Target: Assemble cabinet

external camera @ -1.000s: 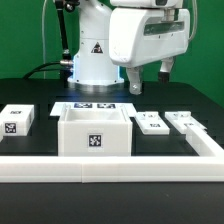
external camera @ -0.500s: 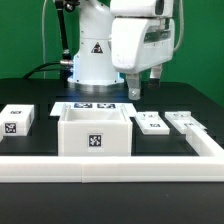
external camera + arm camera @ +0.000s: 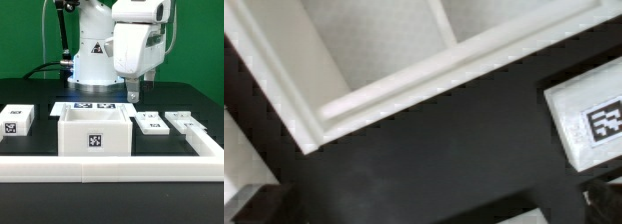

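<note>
Arm (image 3: 135, 40) shifted toward exterior view's left, fingers (image 3: 133, 92) apart, empty; cabinet (image 3: 95, 130) base hidden behind rail (image 3: 110, 165)

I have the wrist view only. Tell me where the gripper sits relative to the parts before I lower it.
Observer: The gripper hangs in the air with its fingers apart and nothing between them. It is just behind the flat panel, and a second panel lies further toward the exterior view's right.
Operator: Give me the cabinet body's position.
Observer: The box-shaped cabinet body stands to the exterior view's left of the flat panel, with its opening facing up.
Operator: Name any other loose part.
Observer: One small tagged white block lies by itself at the exterior view's far left.
</note>
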Controlling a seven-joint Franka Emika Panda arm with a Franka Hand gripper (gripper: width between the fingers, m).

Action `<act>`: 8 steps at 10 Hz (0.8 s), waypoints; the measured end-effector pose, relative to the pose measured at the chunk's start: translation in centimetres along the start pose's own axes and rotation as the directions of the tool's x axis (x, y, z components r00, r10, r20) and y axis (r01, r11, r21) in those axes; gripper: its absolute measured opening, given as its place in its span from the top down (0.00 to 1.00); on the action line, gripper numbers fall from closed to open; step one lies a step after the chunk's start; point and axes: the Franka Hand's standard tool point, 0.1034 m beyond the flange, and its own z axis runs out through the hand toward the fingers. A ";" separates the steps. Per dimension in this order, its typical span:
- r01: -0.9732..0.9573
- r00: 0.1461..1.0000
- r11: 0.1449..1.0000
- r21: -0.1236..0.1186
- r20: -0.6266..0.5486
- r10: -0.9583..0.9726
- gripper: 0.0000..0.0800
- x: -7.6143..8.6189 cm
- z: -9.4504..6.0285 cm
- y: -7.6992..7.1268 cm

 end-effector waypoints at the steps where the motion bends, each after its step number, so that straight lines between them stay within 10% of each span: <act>1: 0.134 0.991 0.991 0.003 0.002 -0.134 0.00 -1.0 0.2 0.1; 8: 0.264 0.964 0.964 0.029 0.007 -0.265 0.00 -3.1 0.9 -0.1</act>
